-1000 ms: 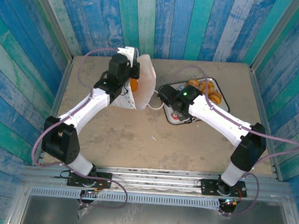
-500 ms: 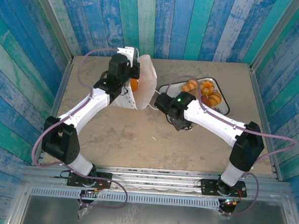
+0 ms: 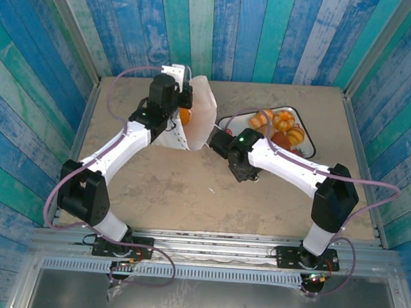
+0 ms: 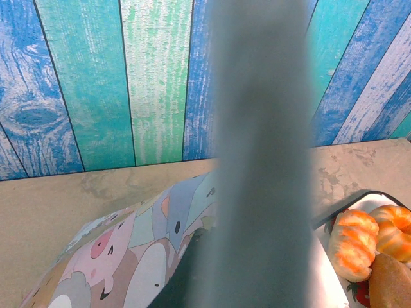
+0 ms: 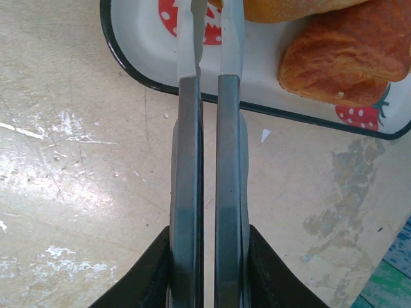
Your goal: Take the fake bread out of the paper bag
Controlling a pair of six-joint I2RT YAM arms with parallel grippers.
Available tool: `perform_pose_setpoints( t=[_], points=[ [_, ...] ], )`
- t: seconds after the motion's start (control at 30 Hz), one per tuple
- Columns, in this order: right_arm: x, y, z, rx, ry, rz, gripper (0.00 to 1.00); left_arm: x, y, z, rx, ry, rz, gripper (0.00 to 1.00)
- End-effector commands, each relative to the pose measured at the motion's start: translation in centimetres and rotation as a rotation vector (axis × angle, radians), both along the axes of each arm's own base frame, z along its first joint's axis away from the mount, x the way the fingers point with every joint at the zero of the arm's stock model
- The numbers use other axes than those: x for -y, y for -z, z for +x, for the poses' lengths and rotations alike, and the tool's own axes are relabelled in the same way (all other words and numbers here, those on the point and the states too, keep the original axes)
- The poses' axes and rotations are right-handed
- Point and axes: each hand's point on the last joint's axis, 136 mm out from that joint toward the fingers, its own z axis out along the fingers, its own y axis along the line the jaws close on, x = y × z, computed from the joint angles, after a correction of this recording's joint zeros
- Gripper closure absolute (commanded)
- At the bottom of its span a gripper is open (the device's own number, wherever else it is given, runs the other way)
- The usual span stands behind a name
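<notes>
Top external: a bread (image 3: 185, 116) lies in the open bag (image 3: 202, 122), left of the right gripper (image 5: 209, 25), narrow and empty, while the closed left gripper (image 3: 183, 97) clamps its rim.

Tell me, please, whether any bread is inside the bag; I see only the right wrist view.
Observer: Yes, the top view shows an orange piece of fake bread inside the paper bag.
Operator: Thank you. What is the other arm doing?
Observer: The left gripper is shut at the bag's rim, apparently pinching it.
</notes>
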Motion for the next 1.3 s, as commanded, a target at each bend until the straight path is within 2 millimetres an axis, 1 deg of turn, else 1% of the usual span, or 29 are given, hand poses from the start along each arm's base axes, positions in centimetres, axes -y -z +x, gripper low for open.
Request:
perform_pose_setpoints(
  t=[0.0,0.2,0.27,0.4,0.53,0.63,0.77,0.93,1.07,1.17,1.27],
  points=[
    [-0.3,0.1,-0.8,-0.028,0.007,0.027,0.70,-0.5,-2.1,-1.1,0.038,0.000,-0.025,1.00],
    [-0.9,-0.3,-1.5,-0.047,-0.005,0.085,0.65,-0.4,-1.9,-1.0,0.035,0.002,-0.026,1.00],
    [-0.9,-0.4,-1.6,-0.049,-0.005,0.093,0.65,-0.4,-2.1,-1.0,0.037,0.001,-0.027,1.00],
    [-1.0,-0.7,-1.8,-0.052,-0.010,0.109,0.69,-0.5,-2.1,-1.0,0.038,0.000,-0.025,1.00],
    [-0.9,-1.7,-1.8,-0.040,-0.002,0.124,0.71,-0.4,-2.1,-1.0,0.038,0.000,-0.023,1.00],
    [-0.5,-2.9,-1.7,-0.021,0.014,0.144,0.73,-0.5,-2.1,-1.0,0.040,0.002,-0.018,1.00],
    [0.5,-4.8,-1.3,0.014,0.054,0.203,0.75,-0.5,-2.2,-1.3,0.048,0.009,-0.001,1.00],
    [2.0,-7.1,-0.8,0.037,0.124,0.337,0.76,0.1,-2.6,-1.8,0.094,0.068,0.046,1.00],
    [2.7,-9.5,-0.3,0.071,0.160,0.471,0.76,0.9,-2.7,-1.9,0.131,0.130,0.100,1.00],
    [2.4,-11.7,-0.1,0.096,0.165,0.601,0.76,1.8,-2.8,-2.0,0.151,0.192,0.131,1.00],
    [0.8,-13.5,0.0,0.114,0.126,0.739,0.76,2.6,-2.5,-2.2,0.171,0.245,0.150,1.00]
  ],
)
